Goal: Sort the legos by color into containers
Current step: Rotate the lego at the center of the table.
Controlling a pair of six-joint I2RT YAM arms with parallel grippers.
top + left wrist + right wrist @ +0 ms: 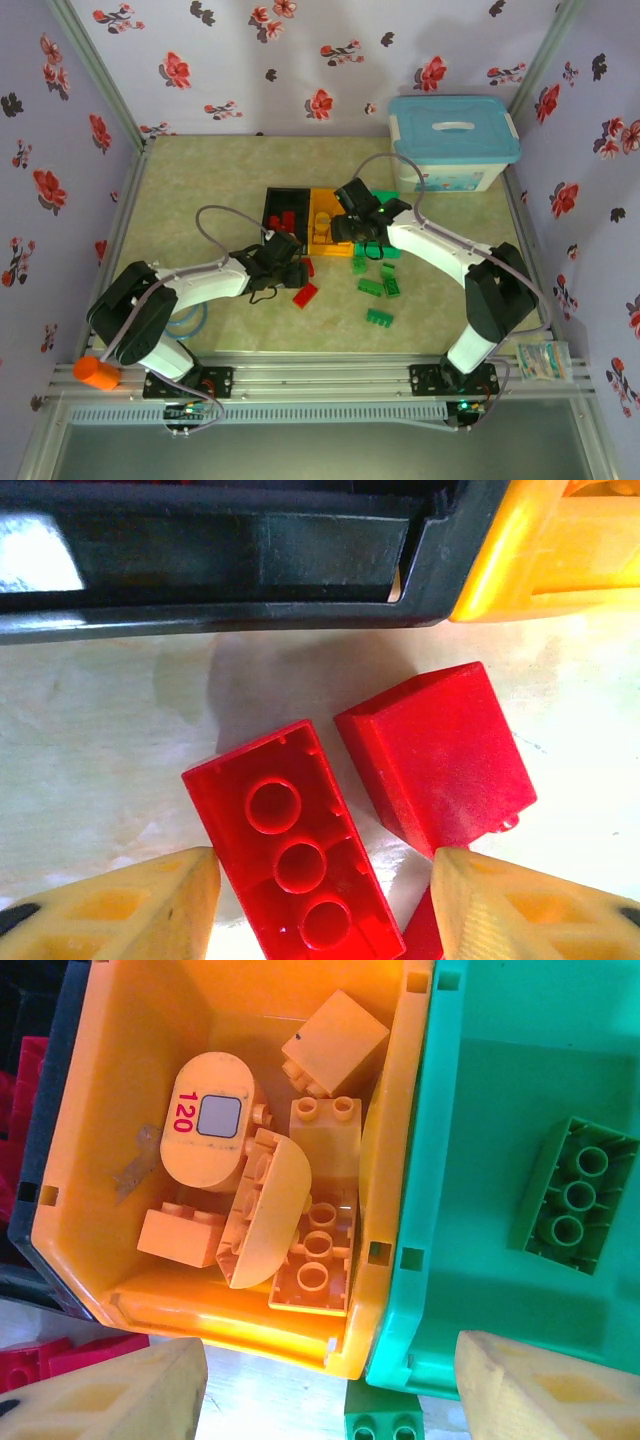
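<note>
On the table just in front of the black bin [220, 550] lie two red legos: one upside-down [290, 850] and one on its side [435, 755]. My left gripper [325, 865] is open and straddles the upside-down one; the right finger [530, 905] stands clear of it. My right gripper [330, 1390] hangs open and empty over the near rims of the orange bin [250, 1335] and the green bin [480, 1210]. The orange bin holds several orange legos [320, 1250]. One green lego [573, 1195] lies in the green bin. Loose green legos [379, 317] and a red one [305, 295] lie on the table.
A large white tub with a blue lid [452, 140] stands at the back right. An orange cylinder [96, 373] sits on the frame at the near left. Floral walls close the sides and back. A blue cable loop [190, 320] lies by the left arm.
</note>
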